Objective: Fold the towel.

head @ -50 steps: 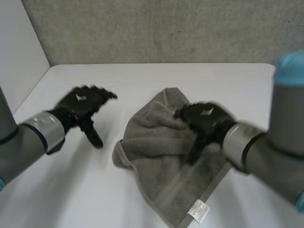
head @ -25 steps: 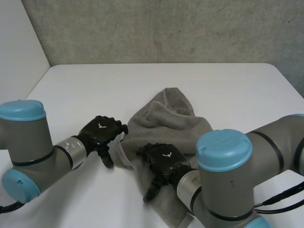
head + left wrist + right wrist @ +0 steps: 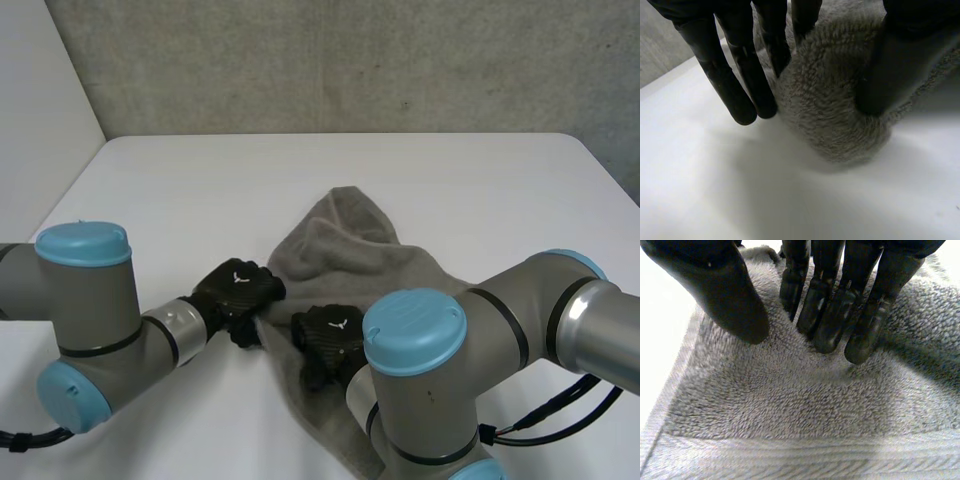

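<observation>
Your towel (image 3: pixel 350 250) lies crumpled in the middle of the table (image 3: pixel 200 180), toward its near edge. Your left hand (image 3: pixel 238 290) pinches the towel's bunched left edge between thumb and fingers, probably to lift it. Your right hand (image 3: pixel 325 335) presses closely held fingers on it near a hemmed edge, pinning it.

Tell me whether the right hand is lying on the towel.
Yes, the right hand rests its straight fingers on the towel, near a hemmed edge.

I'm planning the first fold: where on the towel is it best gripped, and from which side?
Grip the towel at its bulging corner by the left hand, coming from the bare table side: the lump stands up off the table, so it can be pinched from both sides.
</observation>
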You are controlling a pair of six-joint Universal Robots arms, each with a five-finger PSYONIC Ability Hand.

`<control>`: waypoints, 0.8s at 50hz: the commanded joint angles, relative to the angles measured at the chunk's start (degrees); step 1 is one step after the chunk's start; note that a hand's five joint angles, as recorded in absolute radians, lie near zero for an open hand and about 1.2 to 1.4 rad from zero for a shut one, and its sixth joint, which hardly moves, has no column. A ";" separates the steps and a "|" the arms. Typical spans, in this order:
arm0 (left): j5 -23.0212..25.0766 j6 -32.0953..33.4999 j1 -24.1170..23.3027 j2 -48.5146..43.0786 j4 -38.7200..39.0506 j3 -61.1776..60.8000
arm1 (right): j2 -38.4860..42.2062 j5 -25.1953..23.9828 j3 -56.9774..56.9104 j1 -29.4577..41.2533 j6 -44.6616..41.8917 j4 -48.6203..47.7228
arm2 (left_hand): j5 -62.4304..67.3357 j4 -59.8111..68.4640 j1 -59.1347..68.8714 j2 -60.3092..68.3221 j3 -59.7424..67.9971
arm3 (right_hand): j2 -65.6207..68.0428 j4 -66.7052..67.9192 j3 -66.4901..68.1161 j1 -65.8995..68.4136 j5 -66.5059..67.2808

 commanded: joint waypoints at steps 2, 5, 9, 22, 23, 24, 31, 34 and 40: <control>-0.17 -1.95 -0.53 0.66 2.96 2.39 | -0.05 0.71 -1.89 -0.72 -0.01 0.09 | 4.95 3.94 10.20 6.11 3.67 | 13.06 13.42 13.74 12.95 12.83; -0.17 -3.36 -0.62 0.84 3.31 2.93 | -0.05 0.71 -2.15 -0.72 0.08 0.43 | 4.95 3.94 10.20 6.11 3.67 | 6.79 7.15 7.47 6.68 6.56; -0.34 -7.92 -0.80 1.71 3.40 4.07 | -0.92 1.24 -1.72 -0.72 0.17 1.66 | 4.95 3.94 10.20 6.11 3.67 | -38.44 -38.08 -37.76 -38.55 -38.67; -0.87 -8.99 -1.68 2.07 3.23 2.84 | -4.62 1.68 0.92 -0.28 5.35 2.28 | 4.95 3.94 10.20 6.11 3.67 | -52.98 -52.63 -52.31 -53.10 -53.22; -0.96 -9.16 -1.76 2.07 3.05 2.84 | -4.09 1.59 0.92 -0.11 5.44 2.02 | 4.95 3.94 10.20 6.11 3.67 | -52.82 -52.46 -52.14 -52.93 -53.05; -1.05 -9.34 -1.76 2.16 2.88 2.92 | -3.39 1.68 0.75 -0.02 5.61 1.76 | 4.95 3.94 10.20 6.11 3.67 | -52.48 -52.13 -51.80 -52.60 -52.72; -1.66 -9.52 -3.34 2.95 2.44 2.75 | 1.08 5.79 -1.18 1.03 6.41 -0.17 | 4.95 3.94 10.20 6.11 3.67 | -51.31 -50.95 -50.63 -51.42 -51.54; -2.97 -10.21 -3.70 3.39 2.43 2.57 | 3.02 8.17 -2.32 1.91 6.49 -0.53 | 4.95 3.94 10.20 6.11 3.67 | -50.80 -50.44 -50.12 -50.91 -51.04; -5.35 -13.29 -3.61 4.35 2.52 2.66 | 3.82 9.24 -3.03 2.18 6.76 -1.14 | 4.95 3.94 10.20 6.11 3.67 | -49.46 -49.10 -48.78 -49.57 -49.69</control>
